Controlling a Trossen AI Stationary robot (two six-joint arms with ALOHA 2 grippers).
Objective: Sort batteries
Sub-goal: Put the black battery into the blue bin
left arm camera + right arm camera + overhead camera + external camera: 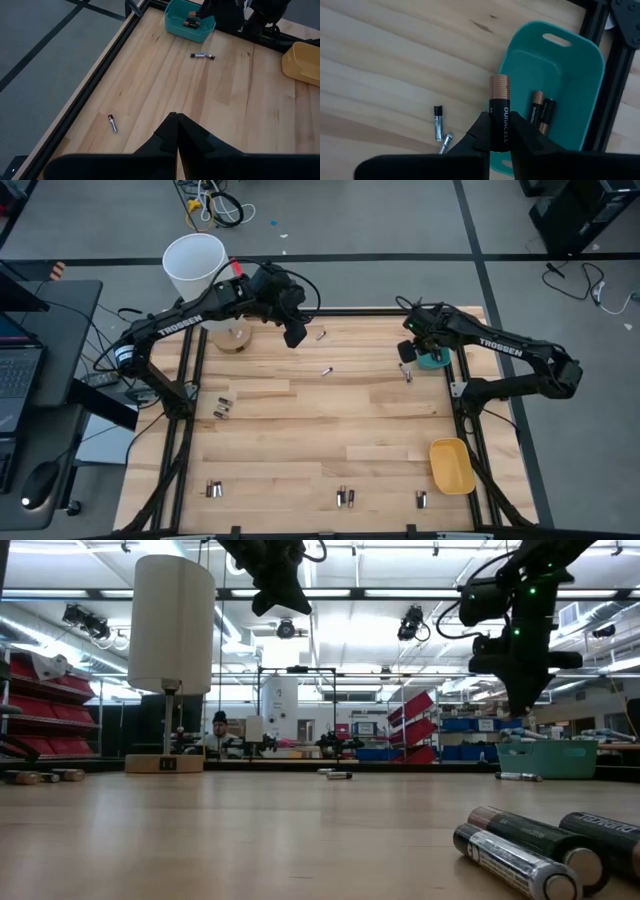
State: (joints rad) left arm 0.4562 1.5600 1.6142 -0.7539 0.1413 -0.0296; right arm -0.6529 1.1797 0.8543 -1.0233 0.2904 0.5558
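Note:
My right gripper (499,120) is shut on a black, copper-topped battery (500,95) over the near rim of the teal tray (570,75), at the table's far right (409,352). Two similar batteries (541,114) lie inside that tray. Two thin batteries (440,131) lie on the wood beside it. My left gripper (296,334) hangs shut and empty high over the table's far middle, and shows in the left wrist view (176,122). More batteries lie loose on the table: one (321,335), another (327,371), and a group of three. My right gripper pinches the battery's black body (499,131) between its two fingers. The fingers slant down from above and lie along the battery. The copper end (500,85) sticks out past the fingertips. The battery is lifted clear, over the teal tray's rim.
A yellow tray (452,465) sits at the near right. Small groups of batteries lie along the near edge (213,489), (345,498), (421,499). A white cup-shaped lamp (195,265) on a wooden base (235,338) stands at the far left. Black frame rails (463,395) border the table.

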